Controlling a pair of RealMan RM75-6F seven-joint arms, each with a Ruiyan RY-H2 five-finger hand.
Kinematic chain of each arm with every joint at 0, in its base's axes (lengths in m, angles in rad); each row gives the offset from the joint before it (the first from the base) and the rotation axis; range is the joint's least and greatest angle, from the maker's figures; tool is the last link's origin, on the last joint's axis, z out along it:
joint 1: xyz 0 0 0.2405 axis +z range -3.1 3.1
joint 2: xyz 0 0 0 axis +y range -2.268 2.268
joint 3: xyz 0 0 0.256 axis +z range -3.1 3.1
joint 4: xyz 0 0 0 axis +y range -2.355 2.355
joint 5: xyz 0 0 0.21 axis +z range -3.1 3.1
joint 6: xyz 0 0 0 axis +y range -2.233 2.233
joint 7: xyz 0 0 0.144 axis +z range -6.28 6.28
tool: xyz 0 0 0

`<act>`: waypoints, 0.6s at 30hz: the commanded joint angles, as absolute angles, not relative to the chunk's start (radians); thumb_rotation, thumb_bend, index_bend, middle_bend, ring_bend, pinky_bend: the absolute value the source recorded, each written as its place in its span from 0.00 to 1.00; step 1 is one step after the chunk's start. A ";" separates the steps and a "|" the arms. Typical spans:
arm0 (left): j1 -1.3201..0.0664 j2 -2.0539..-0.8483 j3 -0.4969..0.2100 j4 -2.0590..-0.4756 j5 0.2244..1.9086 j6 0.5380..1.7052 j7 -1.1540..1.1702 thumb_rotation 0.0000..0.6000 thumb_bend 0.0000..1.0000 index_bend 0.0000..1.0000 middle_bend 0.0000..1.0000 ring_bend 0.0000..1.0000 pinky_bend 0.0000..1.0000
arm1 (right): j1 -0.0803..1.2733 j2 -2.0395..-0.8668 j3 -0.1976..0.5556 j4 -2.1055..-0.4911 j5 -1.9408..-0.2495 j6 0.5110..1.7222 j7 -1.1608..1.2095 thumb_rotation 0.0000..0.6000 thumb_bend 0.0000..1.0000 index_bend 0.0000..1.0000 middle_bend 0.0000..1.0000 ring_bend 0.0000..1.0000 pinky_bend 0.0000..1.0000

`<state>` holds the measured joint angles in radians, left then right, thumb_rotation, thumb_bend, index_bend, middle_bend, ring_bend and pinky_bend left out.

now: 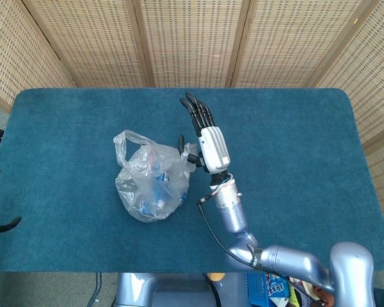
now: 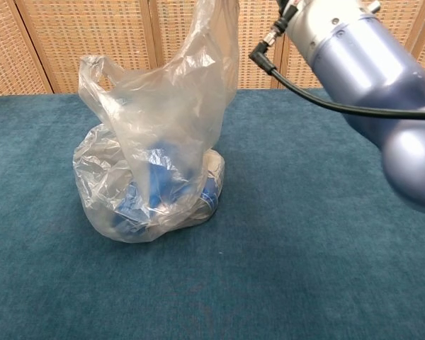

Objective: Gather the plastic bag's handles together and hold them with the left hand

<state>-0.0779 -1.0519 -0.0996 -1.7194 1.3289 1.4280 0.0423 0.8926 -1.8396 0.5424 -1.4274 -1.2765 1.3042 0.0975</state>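
Plastic bag [image 1: 152,185] on the blue surface [image 1: 294,153], one handle lifted.
Far handle [image 2: 92,69] hangs free at left; the right hand [image 1: 208,146] hooks the near handle [image 2: 216,28] on its thumb, other fingers straight. The thin film may slip off, dropping that handle.

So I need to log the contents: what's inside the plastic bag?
Through the clear plastic bag blue items show, bunched at the bottom with something pale at their right. Crumpled film covers them, so their kind and count cannot be told.
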 commanded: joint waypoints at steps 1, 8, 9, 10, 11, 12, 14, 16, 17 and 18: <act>-0.092 -1.054 -0.103 -1.711 1.332 1.407 0.011 1.00 0.15 0.00 0.00 0.00 0.00 | 0.864 -1.799 0.506 -1.453 -1.301 1.304 0.099 1.00 0.71 0.00 0.05 0.00 0.00; -0.173 -1.005 -0.104 -1.700 1.433 1.268 -0.299 1.00 0.15 0.00 0.00 0.00 0.00 | 0.828 -1.715 0.430 -1.474 -1.371 1.297 0.069 1.00 0.71 0.00 0.06 0.00 0.00; -0.187 -1.001 -0.106 -1.689 1.451 1.253 -0.343 1.00 0.15 0.00 0.00 0.00 0.00 | 0.824 -1.705 0.426 -1.480 -1.375 1.296 0.069 1.00 0.71 0.00 0.06 0.00 0.00; -0.200 -0.999 -0.107 -1.686 1.464 1.239 -0.377 1.00 0.15 0.00 0.00 0.00 0.00 | 0.821 -1.698 0.422 -1.485 -1.378 1.296 0.069 1.00 0.71 0.00 0.07 0.00 0.00; -0.220 -0.995 -0.108 -1.684 1.482 1.213 -0.434 1.00 0.15 0.00 0.00 0.00 0.00 | 0.816 -1.688 0.417 -1.495 -1.383 1.296 0.069 1.00 0.71 0.00 0.07 0.00 0.00; -0.241 -0.989 -0.109 -1.684 1.496 1.185 -0.493 1.00 0.15 0.00 0.00 0.00 0.00 | 0.811 -1.677 0.412 -1.505 -1.387 1.296 0.068 1.00 0.71 0.00 0.07 0.00 0.00; -0.280 -0.980 -0.112 -1.682 1.519 1.137 -0.594 1.00 0.15 0.00 0.00 0.00 0.00 | 0.802 -1.659 0.402 -1.520 -1.394 1.297 0.068 1.00 0.71 0.00 0.07 0.00 0.00; -0.324 -0.976 -0.114 -1.676 1.546 1.090 -0.732 1.00 0.15 0.00 0.00 0.00 0.00 | 0.791 -1.641 0.390 -1.540 -1.397 1.295 0.071 1.00 0.71 0.00 0.07 0.00 0.00; -0.343 -0.978 -0.116 -1.676 1.554 1.072 -0.803 1.00 0.15 0.00 0.00 0.00 0.00 | 0.786 -1.634 0.386 -1.549 -1.395 1.293 0.073 1.00 0.71 0.01 0.08 0.00 0.00; -0.365 -0.980 -0.117 -1.682 1.562 1.048 -0.896 1.00 0.15 0.00 0.00 0.00 0.00 | 0.781 -1.628 0.382 -1.558 -1.393 1.292 0.073 1.00 0.71 0.01 0.08 0.00 0.00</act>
<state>-0.2611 -0.9953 -0.1097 -1.6887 1.4941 1.1640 -0.6294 0.7886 -1.6360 0.3894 -1.5478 -1.3938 1.2941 0.0713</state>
